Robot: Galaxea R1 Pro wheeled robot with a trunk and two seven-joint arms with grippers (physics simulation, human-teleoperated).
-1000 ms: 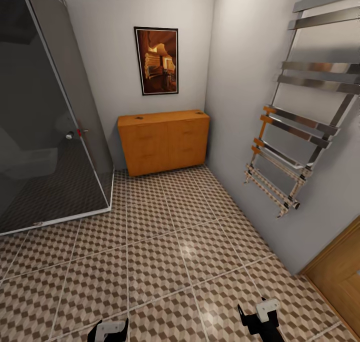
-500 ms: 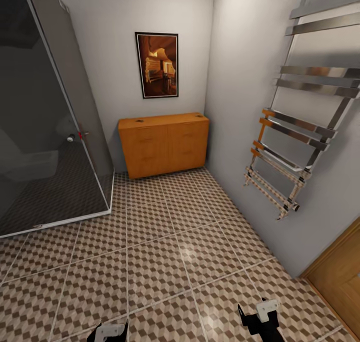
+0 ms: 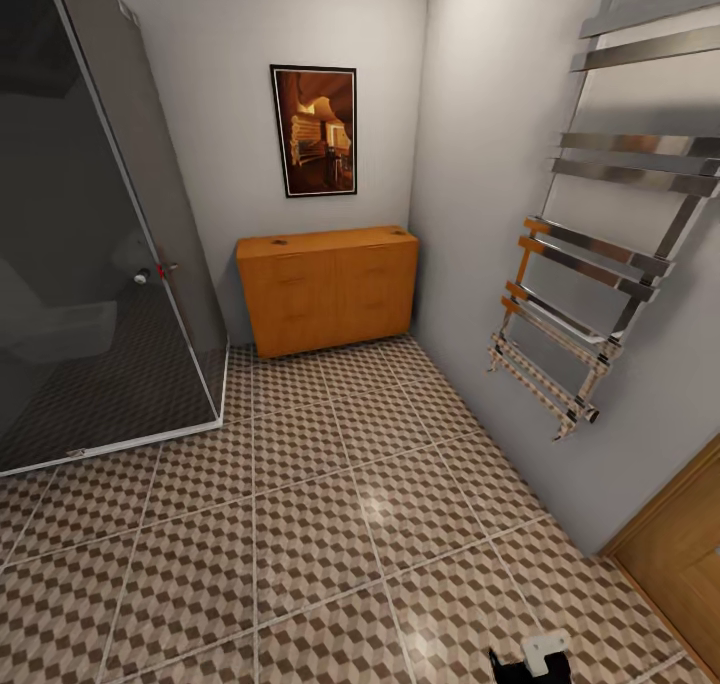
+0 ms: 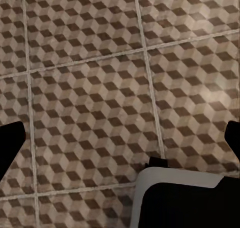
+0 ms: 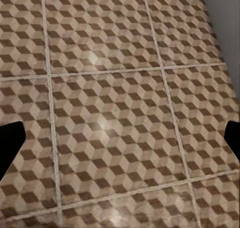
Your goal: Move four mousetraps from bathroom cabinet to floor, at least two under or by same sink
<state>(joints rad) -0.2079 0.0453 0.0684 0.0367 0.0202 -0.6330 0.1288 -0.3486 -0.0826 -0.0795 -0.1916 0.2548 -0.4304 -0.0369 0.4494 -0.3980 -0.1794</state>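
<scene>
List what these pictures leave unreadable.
- Cabinet contents: drawers shut in the head view, so whatever is inside is hidden.
- Two small marks on the cabinet top: too small to identify.
- Shower interior: dark glass blurs it.
- Right tool: cut off by the head view's bottom edge.
- Door: cut off at the corner.

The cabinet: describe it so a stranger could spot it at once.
Look to the far wall, under the framed picture. The cabinet stands on the floor in the corner, right of the glass shower enclosure. It is the one low, wide orange-wood chest with flat drawer fronts.
</scene>
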